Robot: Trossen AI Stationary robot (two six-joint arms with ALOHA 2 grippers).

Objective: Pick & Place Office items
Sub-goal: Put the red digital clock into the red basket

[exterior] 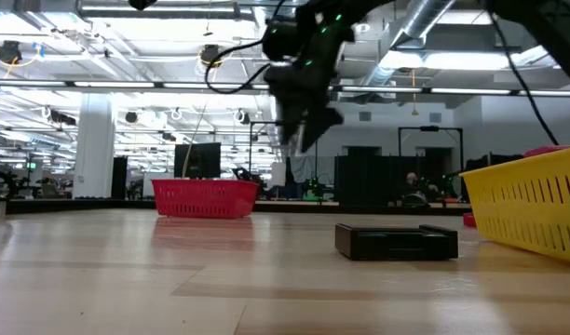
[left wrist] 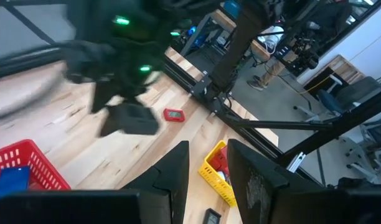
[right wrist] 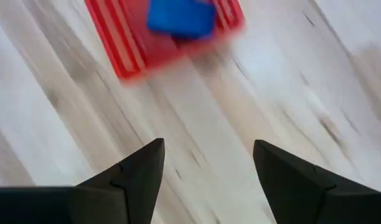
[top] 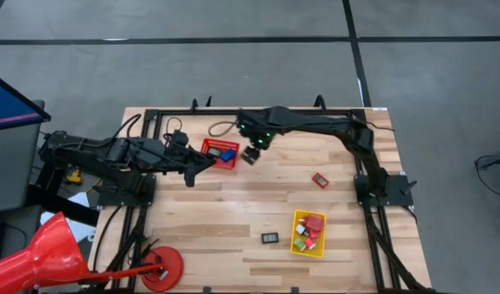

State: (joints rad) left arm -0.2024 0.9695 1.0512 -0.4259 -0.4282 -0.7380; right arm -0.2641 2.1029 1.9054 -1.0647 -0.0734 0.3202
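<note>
right gripper (top: 251, 155): fingers apart, empty, just beside red basket (top: 220, 155), near bench's far edge
left gripper (top: 203, 166): narrow gap, seemingly empty, at basket's near side
office items: blue block (right wrist: 181, 17) in basket; dark rectangle (top: 270, 238) near yellow bin (top: 308, 233)

A pale wooden plank table (top: 234, 212) carries a red mesh basket (top: 220, 153), a yellow rectangular bin (top: 308, 233), a small red-framed piece (top: 319, 180) and a flat dark rectangle (top: 270, 238).
</note>
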